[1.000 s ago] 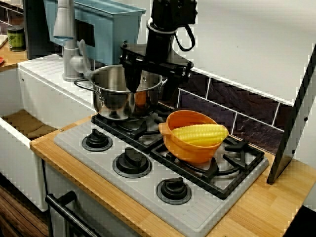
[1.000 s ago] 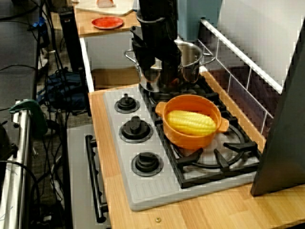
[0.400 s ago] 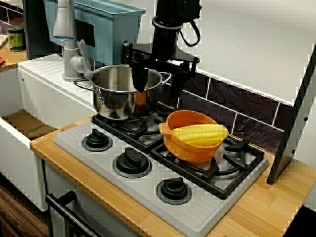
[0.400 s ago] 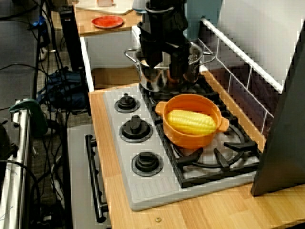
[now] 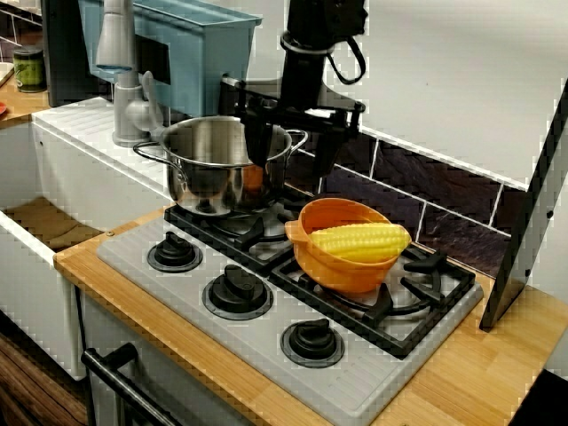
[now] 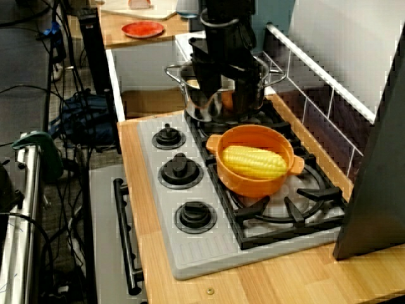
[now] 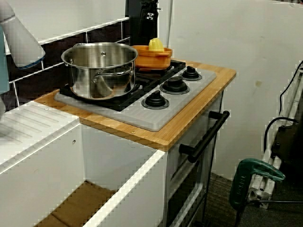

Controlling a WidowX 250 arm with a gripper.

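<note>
My gripper (image 5: 291, 149) hangs open over the right rim of a steel pot (image 5: 209, 169) on the back left burner, with nothing between its black fingers (image 5: 257, 146). A small orange reflection shows on the pot's outside, below the left finger. In the view from above the gripper (image 6: 231, 85) covers most of the pot (image 6: 193, 101). To the right, an orange bowl (image 5: 342, 266) holds a yellow corn cob (image 5: 359, 240) on the neighbouring burner. From the sink side I see the pot (image 7: 99, 66) and the bowl (image 7: 151, 57) behind it.
A grey faucet (image 5: 117, 62) and a blue bin (image 5: 200, 44) stand behind the pot. A white sink (image 5: 44, 226) lies to the left. A dark panel (image 5: 532, 204) leans at the right end. Three knobs (image 5: 237, 291) line the stove front. A red plate (image 6: 142, 29) sits far back.
The gripper has shifted a little to the right, staying open. The orange reflection stays on the pot; bowl and corn have not moved.
</note>
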